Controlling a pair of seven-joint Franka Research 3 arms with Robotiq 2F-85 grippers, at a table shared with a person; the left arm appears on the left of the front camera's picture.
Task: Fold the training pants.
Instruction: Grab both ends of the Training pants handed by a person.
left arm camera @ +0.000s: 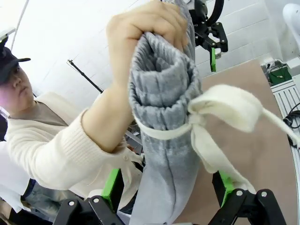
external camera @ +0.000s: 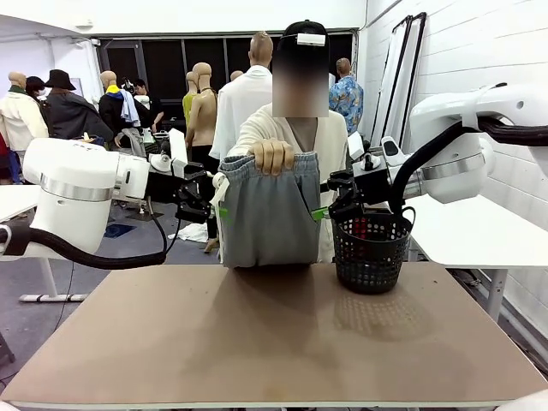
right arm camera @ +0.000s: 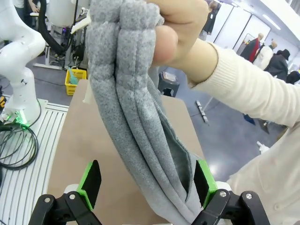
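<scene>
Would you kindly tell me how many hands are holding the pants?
1: the person's hand grips the pants at the waistband's middle; a second may be hidden behind them.

The training pants point(external camera: 265, 218) are light grey with a white drawstring point(left arm camera: 225, 110); the basket point(external camera: 371, 257) is black, the table point(external camera: 274, 342) brown.

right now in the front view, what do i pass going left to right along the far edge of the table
left hand → training pants → right hand → black basket
</scene>
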